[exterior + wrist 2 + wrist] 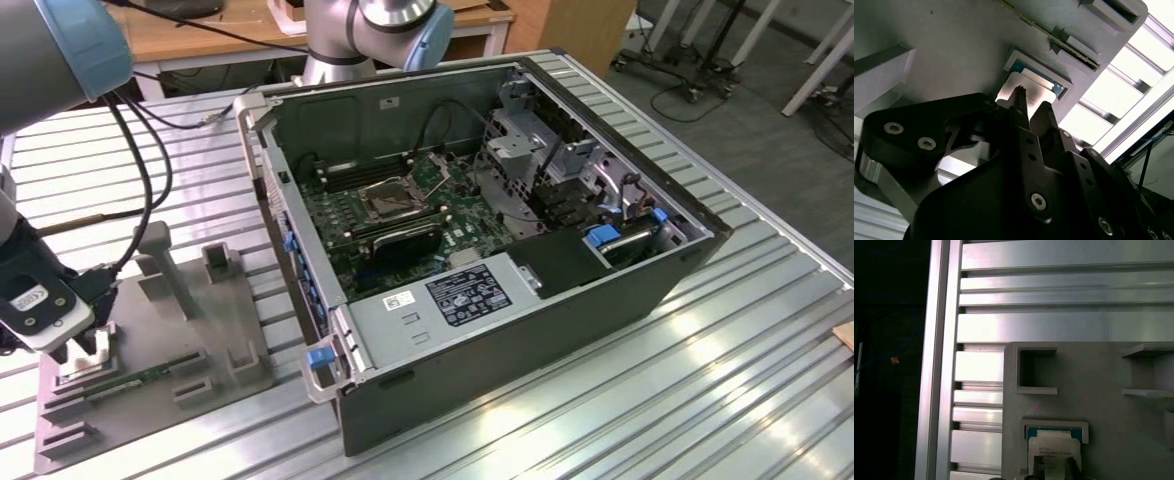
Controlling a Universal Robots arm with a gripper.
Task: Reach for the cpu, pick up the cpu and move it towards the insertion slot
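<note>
The cpu [1030,81] is a pale silvery square chip lying in a shallow recess of the grey tray [954,45]; in the first wrist view the cpu [1054,447] sits in that same recess. My gripper [1032,98] hovers just over the chip's near edge. Its fingers [1019,95] stand a little apart and the gripper is open, with nothing between them. In the exterior view the gripper [87,350] is low over the tray [227,360] at the left. The insertion slot [391,197], a shiny square frame with a dark centre, lies on the green board inside the open computer case.
The open computer case [534,300] stands at the centre and right of the slatted metal table [694,400]. A green memory stick [127,380] lies on the tray among upright grey blocks [154,265]. Cables [140,150] hang from the arm.
</note>
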